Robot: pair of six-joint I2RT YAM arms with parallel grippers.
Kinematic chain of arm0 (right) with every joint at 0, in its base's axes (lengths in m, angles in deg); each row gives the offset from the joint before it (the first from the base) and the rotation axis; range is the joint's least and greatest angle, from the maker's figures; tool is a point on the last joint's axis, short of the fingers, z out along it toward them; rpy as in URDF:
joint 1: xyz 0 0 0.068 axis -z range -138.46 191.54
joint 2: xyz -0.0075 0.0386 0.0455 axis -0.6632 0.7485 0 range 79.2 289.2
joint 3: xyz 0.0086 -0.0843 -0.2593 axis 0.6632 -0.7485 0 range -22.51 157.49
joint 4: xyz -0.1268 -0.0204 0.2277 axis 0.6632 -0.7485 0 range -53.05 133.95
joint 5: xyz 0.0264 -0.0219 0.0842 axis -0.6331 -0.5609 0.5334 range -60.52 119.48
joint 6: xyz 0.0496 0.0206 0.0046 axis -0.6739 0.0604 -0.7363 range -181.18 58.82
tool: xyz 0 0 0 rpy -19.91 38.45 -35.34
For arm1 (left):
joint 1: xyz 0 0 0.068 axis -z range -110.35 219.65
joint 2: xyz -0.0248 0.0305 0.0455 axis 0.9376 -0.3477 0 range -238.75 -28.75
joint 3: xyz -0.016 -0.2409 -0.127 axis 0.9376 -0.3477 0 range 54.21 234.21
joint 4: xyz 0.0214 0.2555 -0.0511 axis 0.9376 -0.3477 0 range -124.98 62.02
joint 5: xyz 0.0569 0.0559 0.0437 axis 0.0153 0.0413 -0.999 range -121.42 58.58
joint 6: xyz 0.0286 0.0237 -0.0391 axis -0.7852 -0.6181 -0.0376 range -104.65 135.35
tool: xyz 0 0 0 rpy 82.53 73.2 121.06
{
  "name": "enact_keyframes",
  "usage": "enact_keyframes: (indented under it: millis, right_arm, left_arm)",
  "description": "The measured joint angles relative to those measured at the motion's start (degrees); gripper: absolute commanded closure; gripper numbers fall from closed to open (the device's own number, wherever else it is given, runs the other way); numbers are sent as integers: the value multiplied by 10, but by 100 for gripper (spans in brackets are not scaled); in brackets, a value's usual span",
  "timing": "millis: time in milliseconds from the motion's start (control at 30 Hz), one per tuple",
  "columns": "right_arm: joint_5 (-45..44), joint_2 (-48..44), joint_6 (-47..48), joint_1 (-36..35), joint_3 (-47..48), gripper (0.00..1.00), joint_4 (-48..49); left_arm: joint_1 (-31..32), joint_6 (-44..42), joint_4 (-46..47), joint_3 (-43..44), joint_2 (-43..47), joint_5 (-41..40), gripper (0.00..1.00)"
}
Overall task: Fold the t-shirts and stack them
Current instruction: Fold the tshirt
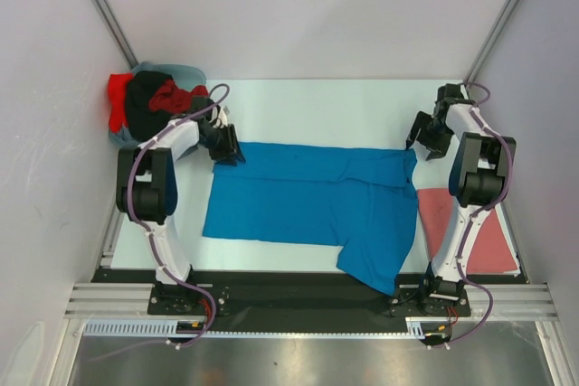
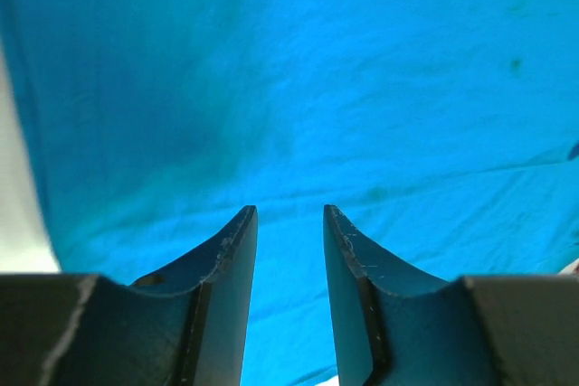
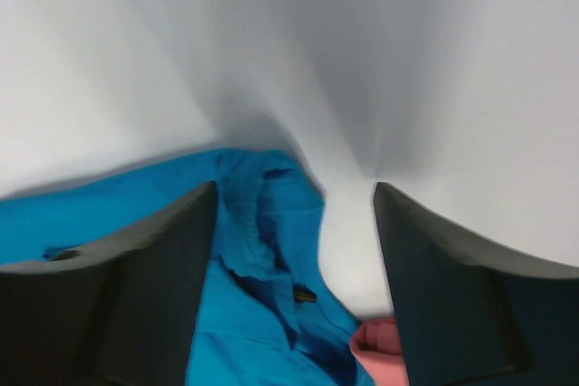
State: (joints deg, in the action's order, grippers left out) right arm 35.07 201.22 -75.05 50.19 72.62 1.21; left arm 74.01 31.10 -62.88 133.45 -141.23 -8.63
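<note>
Now the blue shirt lies spread on the table. Our left gripper sits at its far-left corner with jaws partly apart, and our right gripper stands wide and empty by the far-right corner. If we pinch unevenly, the fold could skew or bunch.

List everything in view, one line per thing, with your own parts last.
blue t-shirt: one, bright blue, spread across mid-table between the arms
pinkish-red t-shirt: one, dull pinkish-red, near right, partly behind the right arm
pile of t-shirts: one heap, red and black, in a grey-blue basket, far left corner; number of shirts unclear
table: one, white, under it all
left arm: one, white and black, near left
right arm: one, white and black, near right
left fingers: pair, black, apart over the blue t-shirt, empty
right fingers: pair, black, wide apart, empty
</note>
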Motion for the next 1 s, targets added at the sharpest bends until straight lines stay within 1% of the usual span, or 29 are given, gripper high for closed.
enact_keyframes:
  millis: [67,100,167,233,300,333,367,400,500,633,667,733,767,867,1000]
  right_arm:
    - [-7,-3,-2,2,2,15,-11]
    - [-11,-5,-3,3,2,10,-18]
    - [-13,-13,-2,-3,4,8,-31]
    - [-12,-23,-1,-16,5,9,-36]
    - [-13,-28,-2,-40,14,16,-38]
    - [-12,-29,-2,-53,18,18,-38]
    - [-12,-29,-5,-63,21,24,-38]
    - [-12,-29,-5,-76,24,41,-37]
    - [-10,-29,-11,-112,25,66,-37]
    - [-2,-29,-29,-139,24,75,-33]
    - [-1,-29,-35,-143,22,80,-27]
    - [-1,-29,-43,-147,15,85,-15]
    - [-2,-29,-47,-150,10,90,-9]
    - [-2,-26,-57,-156,-9,100,11]
    - [-4,-23,-61,-162,-46,100,45]
  left_arm:
    - [0,-3,-3,1,17,-7,58]
    - [0,-4,-4,3,24,-10,58]
    - [0,-7,-4,10,28,-18,58]
    - [1,-8,-4,16,28,-30,58]
    - [1,-8,-7,17,28,-40,58]
    - [2,-8,-8,18,28,-45,58]
    - [2,-8,-10,19,28,-50,58]
    - [2,-8,-12,21,27,-55,60]
    - [4,-5,-14,33,21,-69,63]
    - [5,8,-12,43,-4,-79,65]
    - [5,12,-12,44,-12,-81,65]
    - [5,20,-12,45,-28,-87,65]
    - [6,23,-12,45,-35,-90,65]
    - [6,30,-13,47,-50,-96,65]
    - [6,38,-12,69,-64,-109,63]
